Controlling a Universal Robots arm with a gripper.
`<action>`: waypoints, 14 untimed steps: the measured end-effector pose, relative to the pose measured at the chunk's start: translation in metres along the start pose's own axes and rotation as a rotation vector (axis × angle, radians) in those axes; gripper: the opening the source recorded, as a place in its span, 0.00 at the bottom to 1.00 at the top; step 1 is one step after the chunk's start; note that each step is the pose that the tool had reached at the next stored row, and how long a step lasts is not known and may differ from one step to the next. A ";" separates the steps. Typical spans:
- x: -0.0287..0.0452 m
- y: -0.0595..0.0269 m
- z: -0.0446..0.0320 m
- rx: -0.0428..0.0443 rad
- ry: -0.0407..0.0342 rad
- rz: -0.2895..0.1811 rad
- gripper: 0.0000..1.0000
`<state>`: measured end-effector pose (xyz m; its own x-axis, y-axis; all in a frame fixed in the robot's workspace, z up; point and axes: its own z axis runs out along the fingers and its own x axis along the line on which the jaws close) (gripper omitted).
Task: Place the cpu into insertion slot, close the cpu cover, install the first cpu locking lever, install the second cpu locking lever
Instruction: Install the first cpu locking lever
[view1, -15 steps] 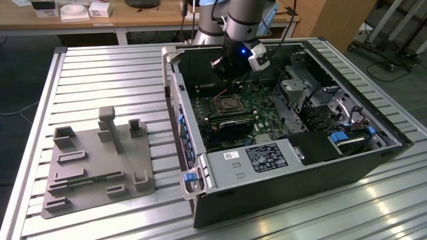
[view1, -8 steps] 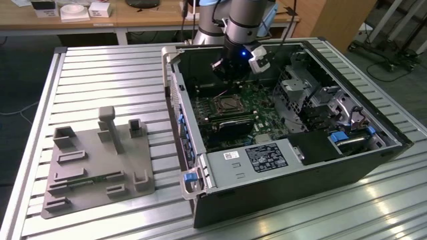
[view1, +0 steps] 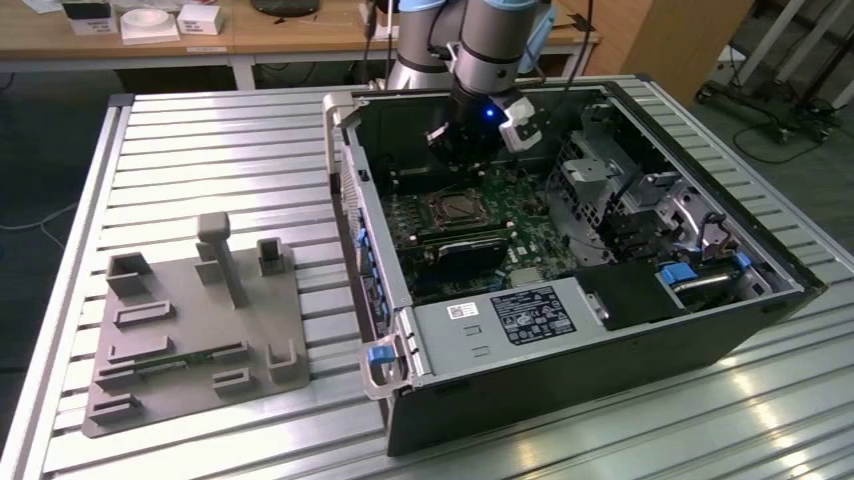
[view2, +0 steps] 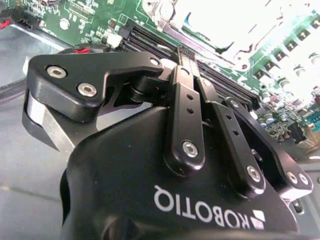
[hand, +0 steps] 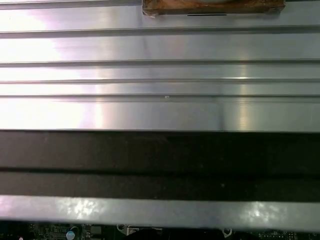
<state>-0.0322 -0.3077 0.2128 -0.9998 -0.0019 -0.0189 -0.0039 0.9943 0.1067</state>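
Note:
My gripper (view1: 457, 145) hangs inside the open computer case, above the green motherboard (view1: 527, 235) and a little behind the insertion slot (view1: 458, 208). The slot shows as a dark square with a silvery metal rim. In the second wrist view the black fingers (view2: 186, 95) meet at their tips, so the gripper (view2: 183, 51) is shut, and I see nothing between them. Beyond the tips the insertion slot (view2: 225, 25) is washed out by glare. The cpu is hidden from me. Whether the cpu cover and the locking levers are up or down I cannot tell.
The case's walls (view1: 350, 190) ring the board, with drive cages (view1: 627, 190) on the exterior view's right and a power supply (view1: 514, 318) in front. A grey fixture plate (view1: 187, 330) lies on the slatted metal table (view1: 200, 150). The first wrist view faces the table slats (hand: 160, 75) over a dark case edge (hand: 160, 160).

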 end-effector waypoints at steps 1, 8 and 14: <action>-0.0003 -0.0001 0.0014 0.0000 0.0000 0.000 0.10; -0.0013 -0.0006 0.0082 0.0001 0.0000 0.000 0.10; -0.0013 -0.0005 0.0085 -0.0001 0.0000 0.000 0.10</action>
<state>-0.0307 -0.3073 0.2044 -0.9998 -0.0019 -0.0190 -0.0039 0.9943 0.1067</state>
